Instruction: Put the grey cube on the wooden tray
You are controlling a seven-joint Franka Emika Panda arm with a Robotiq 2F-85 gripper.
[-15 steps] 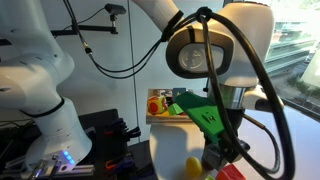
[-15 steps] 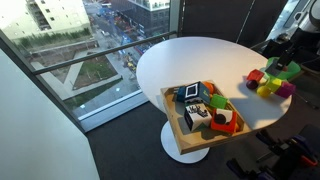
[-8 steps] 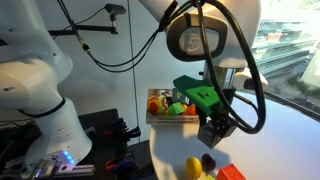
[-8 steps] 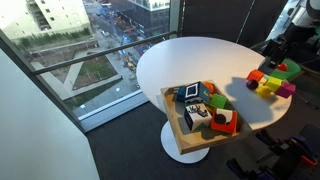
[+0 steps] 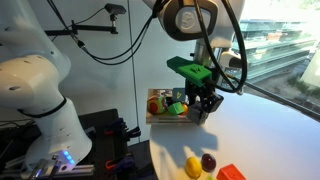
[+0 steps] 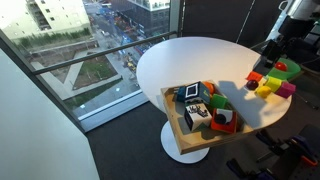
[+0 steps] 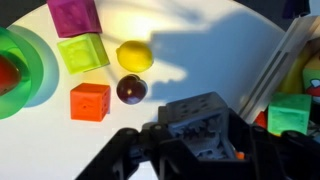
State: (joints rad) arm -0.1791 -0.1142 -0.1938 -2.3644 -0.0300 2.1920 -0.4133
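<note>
The cube (image 7: 195, 112) is a plain matte grey block with squared edges and a faintly speckled front face, low in the middle of the wrist view. The gripper (image 7: 196, 128) pinches it between dark fingers above the smooth white table (image 7: 190, 40) (in one exterior view the cube shows between the fingers). Left of it lie loose toys: a glossy yellow lemon (image 7: 134, 55), a dark round plum (image 7: 131, 89), an orange block (image 7: 90, 101), a lime block (image 7: 82, 52) and a purple block (image 7: 72, 15). The tray (image 6: 172, 118), shallow light wood with a low rim, sits at the lower middle of an exterior view. It holds an orange-red block (image 6: 225, 122), a green piece (image 6: 215, 102) and a blue-and-white item (image 6: 190, 93). The cube hangs outside the tray, whose rim shows at the wrist view's right edge.
</note>
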